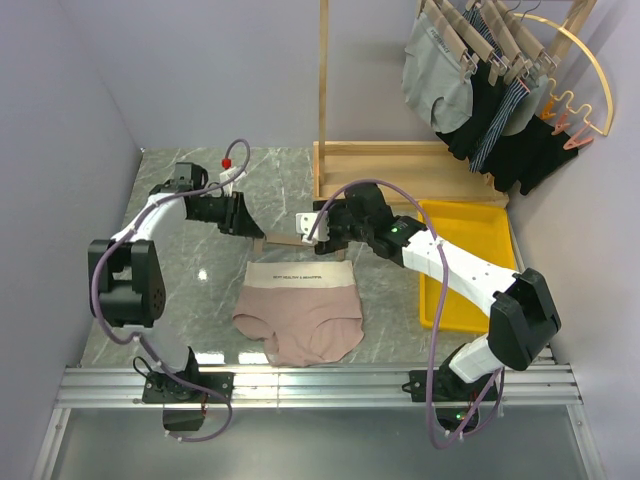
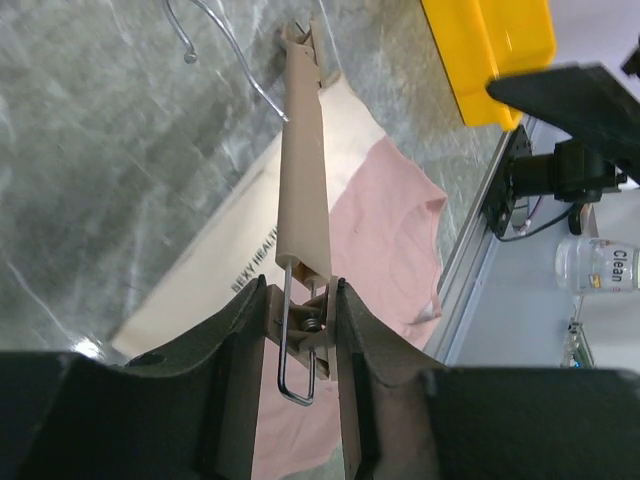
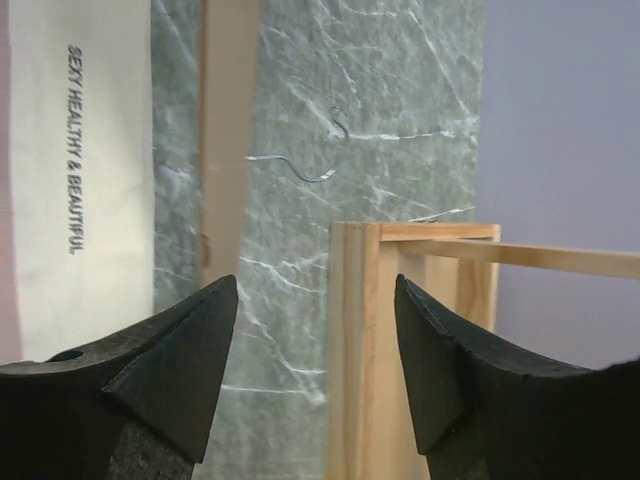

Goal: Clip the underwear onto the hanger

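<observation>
Underwear (image 1: 300, 320) (SEXY HEALTHY & BEAUTIFUL)

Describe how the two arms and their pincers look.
The left arm and right arm have white links between bulky black joints, each with a looping mauve cable. The left pincer and right pincer have matte black, wedge-shaped fingers.

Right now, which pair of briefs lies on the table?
The dusty-pink briefs with the cream lettered waistband; the grey briefs and black garments hang up on the light wooden rack.
</observation>
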Available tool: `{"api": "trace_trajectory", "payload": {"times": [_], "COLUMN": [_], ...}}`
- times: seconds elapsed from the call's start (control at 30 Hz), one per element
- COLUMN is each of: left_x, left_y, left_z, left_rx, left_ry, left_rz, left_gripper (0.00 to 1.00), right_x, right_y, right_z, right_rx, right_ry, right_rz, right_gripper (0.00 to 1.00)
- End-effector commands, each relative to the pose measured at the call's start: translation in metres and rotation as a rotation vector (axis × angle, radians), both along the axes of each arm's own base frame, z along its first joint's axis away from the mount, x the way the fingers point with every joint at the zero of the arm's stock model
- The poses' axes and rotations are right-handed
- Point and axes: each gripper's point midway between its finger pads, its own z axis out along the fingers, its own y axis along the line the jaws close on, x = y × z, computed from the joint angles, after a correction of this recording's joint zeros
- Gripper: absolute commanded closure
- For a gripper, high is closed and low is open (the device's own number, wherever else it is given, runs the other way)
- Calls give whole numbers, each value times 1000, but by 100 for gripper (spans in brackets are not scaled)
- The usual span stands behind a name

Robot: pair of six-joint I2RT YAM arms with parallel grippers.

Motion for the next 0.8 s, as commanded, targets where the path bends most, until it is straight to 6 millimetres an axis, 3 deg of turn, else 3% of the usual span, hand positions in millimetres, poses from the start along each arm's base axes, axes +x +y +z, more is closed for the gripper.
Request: {"api": "trace_trajectory", "payload": {"times": [0.0, 0.2, 0.43, 0.47, 0.53, 0.57, 0.6, 0.63, 0.67, 0.77], "left_x": [28, 46, 76, 79, 86, 85, 86, 88, 88, 87], "left_y": [0, 2, 23, 25, 31, 33, 35, 37, 38, 44], "left_z": [15, -8, -44, -52, -71, -78, -89, -93, -97, -107], "left_rx": [-45, -63, -7, 13, 66, 79, 96, 109, 119, 170], "left_ry": [-74, -18, 41, 47, 60, 74, 86, 87, 94, 86], "left_rz": [11, 40, 133, 141, 151, 151, 145, 147, 148, 154], "left_gripper": [100, 100, 100, 100, 96, 94, 91, 88, 84, 75], "right_x": [1, -12, -10, -13, -16, -20, -20, -18, -21, -20], "right_y": [3, 16, 26, 26, 33, 33, 36, 41, 44, 53], "right_z": [18, 7, -4, -17, -15, -28, -28, -23, -32, -35], "right_rx": [99, 156, 155, 123, 115, 93, 98, 117, 110, 143], "right_ry": [58, 292, 366, 416, 465, 526, 550, 568, 627, 709], "right_rz": [-60, -108, -102, -106, -86, -100, -108, -107, -132, -165], "right_gripper": [29, 34, 42, 42, 42, 42, 42, 42, 43, 45]}}
